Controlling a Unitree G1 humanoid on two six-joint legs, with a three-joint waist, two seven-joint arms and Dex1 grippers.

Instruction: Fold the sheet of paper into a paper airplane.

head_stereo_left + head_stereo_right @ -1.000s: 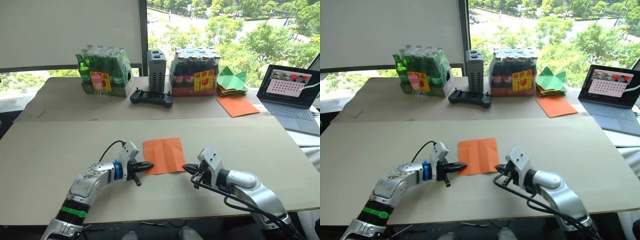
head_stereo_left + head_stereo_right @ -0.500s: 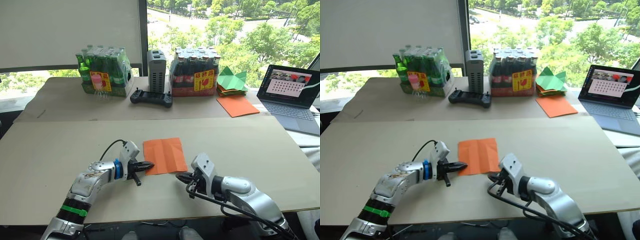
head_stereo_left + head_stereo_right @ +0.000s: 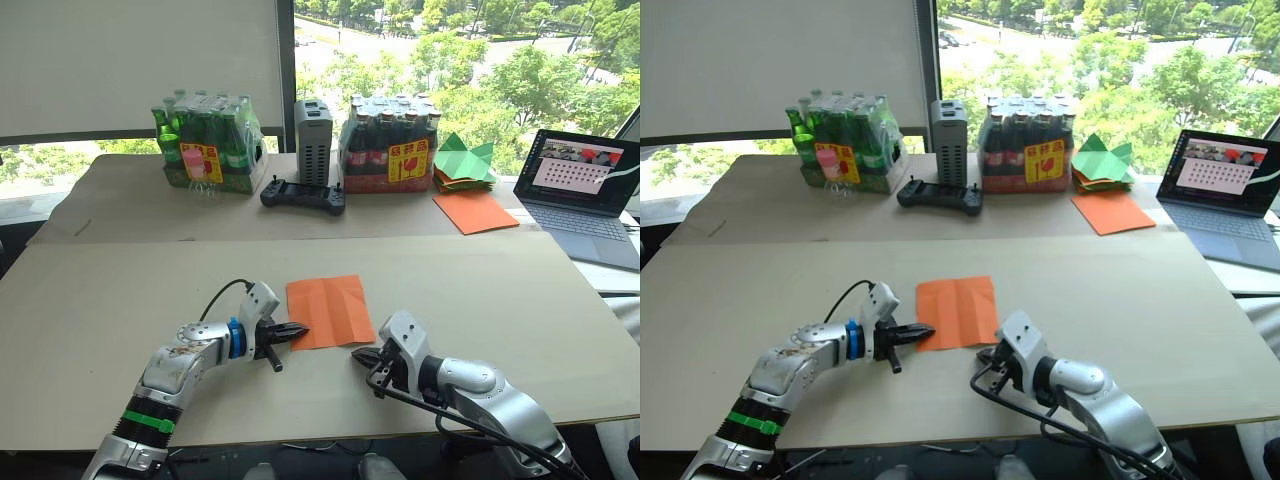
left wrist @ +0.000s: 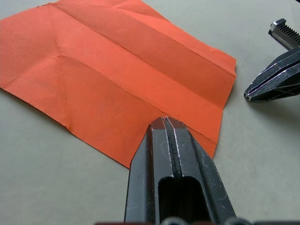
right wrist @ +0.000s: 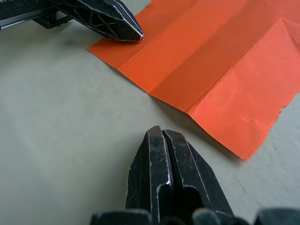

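Paper [image 3: 327, 311] mid-frame flat, creased only, no plane yet; L gripper [image 3: 297, 329] clenched, tips at its corner; R gripper [image 3: 358, 353] clenched, empty.

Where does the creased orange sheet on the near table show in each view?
Left eye view: sheet of paper, flat at table centre between both grippers.
Right eye view: just left of centre.
Left wrist view: the upper half.
Right wrist view: upper right.
Shared landmark: the left gripper, tips shut, at the sheet's near-left corner.
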